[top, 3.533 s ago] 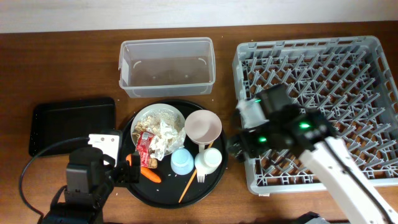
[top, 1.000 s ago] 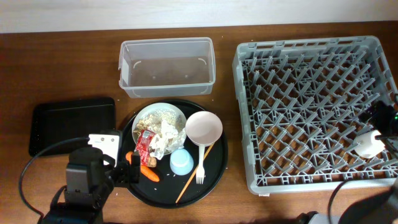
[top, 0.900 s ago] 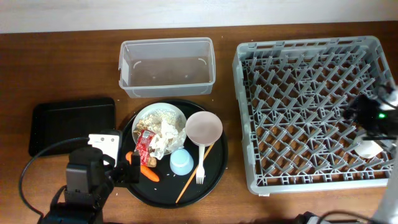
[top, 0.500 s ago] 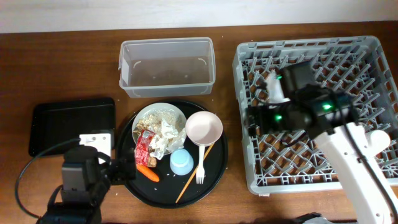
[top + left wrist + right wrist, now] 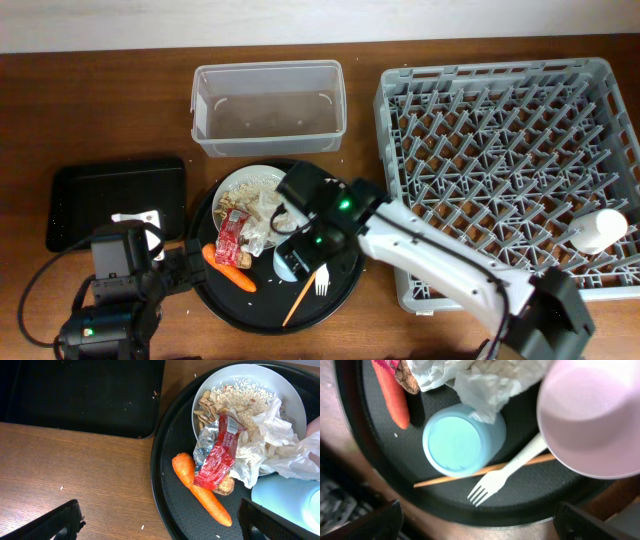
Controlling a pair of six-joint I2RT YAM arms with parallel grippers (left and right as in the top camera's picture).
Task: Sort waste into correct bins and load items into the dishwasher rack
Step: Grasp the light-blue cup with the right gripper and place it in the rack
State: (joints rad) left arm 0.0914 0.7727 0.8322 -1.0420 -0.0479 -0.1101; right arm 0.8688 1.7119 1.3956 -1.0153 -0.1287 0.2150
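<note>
Light blue cup (image 5: 464,440) sits base-up on the round black tray (image 5: 360,435). My right fingers (image 5: 375,522) hang above it, spread wide, nothing in them.

Risks, working out from the cup:
- A flap of crumpled tissue (image 5: 480,385) lies over the cup's rim. If I close there I prob pinch paper w/ the cup and carry waste to the rack.
- Chopstick (image 5: 445,480) and white fork (image 5: 512,470) lie right against the cup; can't tell if the chopstick is partly under it. One finger coming down on that side could flick either off the tray.
- Pink bowl (image 5: 592,425) is just beside the cup w/ little gap. A wide descent may clip its rim and shove it.
- Cup wall looks smooth, so an off-centre pinch could squirt it sideways into the carrot (image 5: 392,392).

Further from the cup, my left fingers (image 5: 55,522) are also spread and empty, hovering by the carrot and red wrapper (image 5: 220,450). Both arms share this tray, so moving both at once risks a knock.

White cup (image 5: 597,228) lies well apart from the blue cup, in the rack (image 5: 500,130).
</note>
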